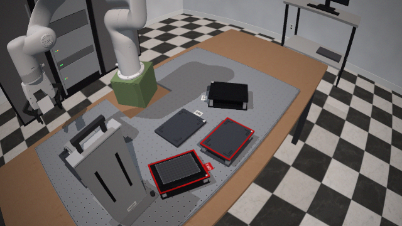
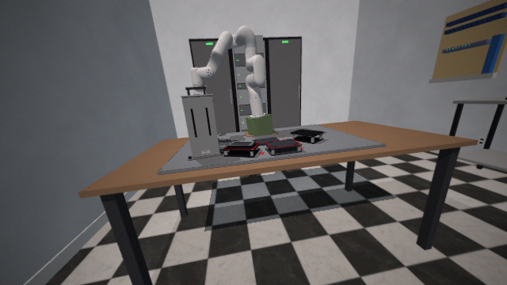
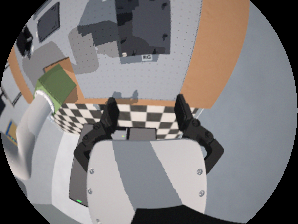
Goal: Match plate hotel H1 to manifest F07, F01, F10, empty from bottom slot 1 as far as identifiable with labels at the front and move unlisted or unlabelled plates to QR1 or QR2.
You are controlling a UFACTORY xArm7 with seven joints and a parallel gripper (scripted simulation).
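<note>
Hovering behind plate hotel (image 1: pixel 103 169), gripper (image 1: pixel 41 108) fully open, empty; deck labels unreadable.

Illumination is even and diffuse with no glare, soft shadows fall on the grey mat (image 1: pixel 270 94) behind the arm, and the wrist view shows strong fisheye distortion, edge blur and black corners.

The white arm (image 1: pixel 125 37) is folded high above its green pedestal (image 1: pixel 147 97), with the elbow raised and the forearm brought downward beside it. The gripper (image 1: pixel 42 105) is pointed down, away from the pedestal. Its fingers are spread fully apart; nothing is held.
</note>
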